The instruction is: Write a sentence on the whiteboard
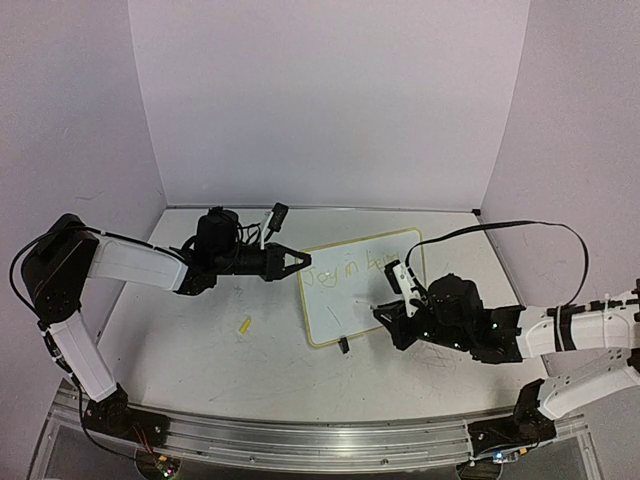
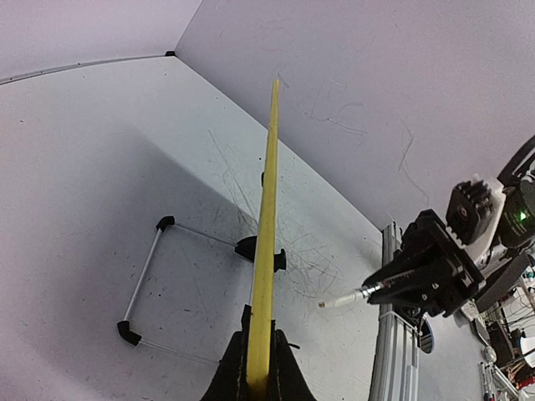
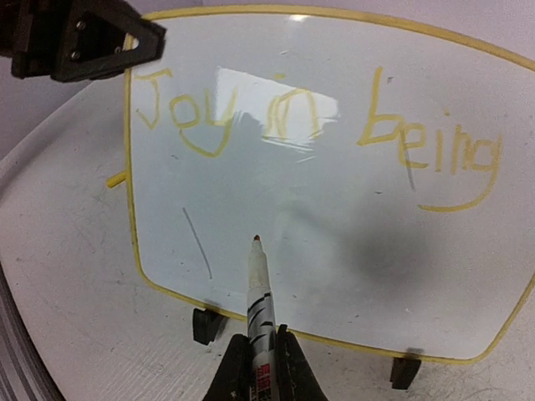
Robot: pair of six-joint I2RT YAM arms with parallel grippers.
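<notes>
The whiteboard [image 1: 350, 310] sits at the middle of the table [image 1: 180, 360], tilted up on 2 black clip feet [image 3: 207, 326] that show along its lower edge in the right wrist view. The left gripper [image 1: 298, 262] reaches in from the left of the top view. Its jaws are clenched on the board's left edge, and in the left wrist view the pale-yellow rim [image 2: 266, 251] runs edge-on straight up out of the left gripper [image 2: 259, 355] at the bottom centre of the frame. The right gripper [image 1: 398, 305] stands at the board's lower right in the top view. In its own view the right gripper [image 3: 259, 355] is clamped around a white pen [image 3: 259, 292], whose dark tip lies over the lower left part of the board; whether the tip touches the surface cannot be told. The sentence [image 3: 284, 117] runs across the upper part of the board in yellow, and only 1 line reads, "Joy in being". A short thin grey stroke [image 3: 197, 244] slants just left of the pen tip. A small yellow piece [image 1: 244, 325] lies on the table to the left of the board.
</notes>
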